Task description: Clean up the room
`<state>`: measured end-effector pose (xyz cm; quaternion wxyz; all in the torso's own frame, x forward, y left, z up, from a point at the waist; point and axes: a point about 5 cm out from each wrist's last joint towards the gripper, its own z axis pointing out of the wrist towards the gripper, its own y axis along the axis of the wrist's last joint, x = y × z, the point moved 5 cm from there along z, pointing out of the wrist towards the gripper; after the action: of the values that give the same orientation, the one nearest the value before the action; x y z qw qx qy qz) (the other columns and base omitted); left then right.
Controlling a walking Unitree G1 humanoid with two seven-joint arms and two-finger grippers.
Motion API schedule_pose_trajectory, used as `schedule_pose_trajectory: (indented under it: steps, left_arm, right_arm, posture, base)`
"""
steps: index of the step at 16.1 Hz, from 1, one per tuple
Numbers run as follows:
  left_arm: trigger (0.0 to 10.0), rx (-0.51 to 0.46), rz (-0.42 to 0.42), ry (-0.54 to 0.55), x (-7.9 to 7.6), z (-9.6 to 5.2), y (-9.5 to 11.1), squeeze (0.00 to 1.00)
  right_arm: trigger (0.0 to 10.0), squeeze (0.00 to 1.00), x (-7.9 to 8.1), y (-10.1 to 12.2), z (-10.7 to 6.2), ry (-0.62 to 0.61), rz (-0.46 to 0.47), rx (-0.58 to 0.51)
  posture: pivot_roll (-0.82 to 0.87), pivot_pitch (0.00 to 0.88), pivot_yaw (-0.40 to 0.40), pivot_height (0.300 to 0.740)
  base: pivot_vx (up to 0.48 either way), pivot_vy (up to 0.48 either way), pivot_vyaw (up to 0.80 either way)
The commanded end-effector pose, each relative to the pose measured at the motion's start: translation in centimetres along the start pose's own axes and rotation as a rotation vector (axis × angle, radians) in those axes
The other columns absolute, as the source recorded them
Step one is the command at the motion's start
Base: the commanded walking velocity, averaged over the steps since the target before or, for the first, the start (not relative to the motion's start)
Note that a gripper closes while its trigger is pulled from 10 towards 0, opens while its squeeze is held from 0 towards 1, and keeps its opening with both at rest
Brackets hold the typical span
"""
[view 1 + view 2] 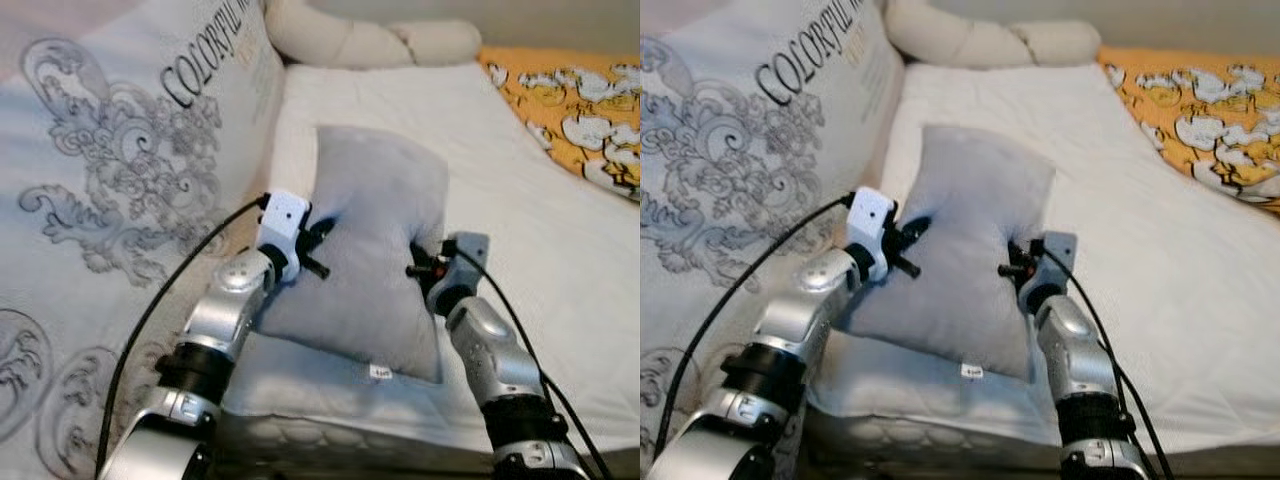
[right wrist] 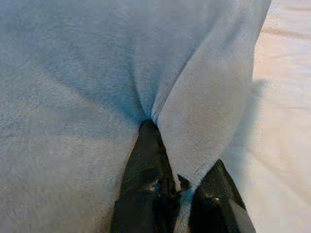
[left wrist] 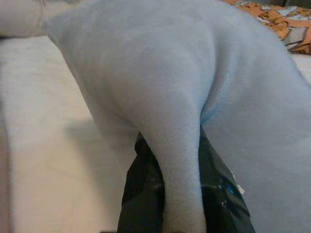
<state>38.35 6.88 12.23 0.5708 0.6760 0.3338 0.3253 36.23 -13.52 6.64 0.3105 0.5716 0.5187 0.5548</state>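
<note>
Pillow [image 1: 372, 250], grey and soft, is pinched by both our jaws: left gripper [image 1: 318, 250] and right gripper [image 1: 418, 268] each clamp a side fold, holding it upright over the bed's [image 1: 560, 260] near edge, probably for repositioning.

We seem to be in a home bedroom: a white-sheeted bed [image 1: 520, 230], a large printed cushion [image 1: 120, 170], a grey pillow [image 1: 375, 250] and an orange patterned quilt [image 1: 570, 110]
</note>
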Motion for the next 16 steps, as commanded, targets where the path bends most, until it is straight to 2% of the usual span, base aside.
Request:
schedule_pose_trajectory:
  steps: [1, 3, 4, 5, 8, 10, 11, 12, 15, 16]
  left_arm:
    - [10.0, -0.023, 0.029, 0.026, 0.9, -0.1, 0.9, 0.0]
    - [10.0, -0.001, 0.08, 0.025, 0.9, 0.1, 0.6, 0.0]
    - [10.0, -0.001, 0.1, 0.03, 1.2, 0.3, 0.6, 0.0]
    - [10.0, 0.011, 0.137, 0.037, 1.6, 0.4, 0.5, 0.0]
    - [10.0, 0.056, 0.291, 0.086, 3.0, 0.9, 0.5, 0.0]
    - [10.0, 0.059, 0.342, 0.073, 3.7, 1.1, 0.9, 0.0]
    - [10.0, 0.063, 0.433, 0.053, 4.2, 1.2, 1.4, 0.0]
    - [10.0, 0.084, 0.482, 0.041, 5.0, 1.2, 1.9, 0.0]
    - [10.0, 0.139, 0.535, 0.11, 7.9, 1.0, 3.3, 0.0]
    - [10.0, 0.189, 0.581, 0.143, 9.4, 0.6, 3.5, 0.0]
  right_arm:
    - [10.0, 1.0, 0.8, 0.6, 0.2, 0.021, 0.015, -0.024]
    - [10.0, 1.0, -0.6, 1.0, 0.0, -0.042, -0.084, -0.062]
    - [10.0, 1.0, -1.8, 0.7, -0.3, -0.084, -0.048, -0.055]
    - [10.0, 1.0, -2.4, 0.4, -0.5, -0.105, -0.06, -0.042]
    - [10.0, 1.0, -2.8, 0.3, -0.7, -0.091, -0.122, -0.028]
    - [10.0, 1.0, -1.4, 1.0, -0.7, 0.039, -0.122, -0.042]
    - [10.0, 1.0, 0.1, 1.3, -1.2, 0.189, -0.168, -0.039]
    - [10.0, 1.0, 1.4, 1.5, -2.1, 0.323, -0.193, -0.029]
    - [10.0, 1.0, 2.5, 2.2, -3.6, 0.489, -0.205, -0.003]
    - [10.0, 1.0, 2.8, 2.0, -4.6, 0.569, -0.232, 0.036]
  posture:
    - [0.02, 0.0, 0.019, 0.74]
    - [0.02, 0.0, 0.022, 0.74]
    - [0.02, 0.0, 0.024, 0.74]
    - [0.02, 0.0, 0.027, 0.74]
    - [0.02, 0.0, 0.027, 0.74]
    - [0.01, 0.0, 0.026, 0.74]
    - [0.01, 0.0, 0.026, 0.74]
    - [0.01, 0.0, 0.028, 0.74]
    - [0.0, 0.0, 0.033, 0.74]
    - [0.0, 0.0, 0.039, 0.74]
  base:
    - [0.0, 0.0, 0.0]
    - [0.0, 0.0, 0.0]
    - [0.0, 0.0, 0.0]
    - [0.0, 0.0, 0.0]
    - [0.0, 0.0, 0.0]
    - [0.0, 0.0, 0.0]
    - [0.0, 0.0, 0.0]
    - [0.0, 0.0, 0.0]
    - [0.0, 0.0, 0.0]
    - [0.0, 0.0, 0.0]
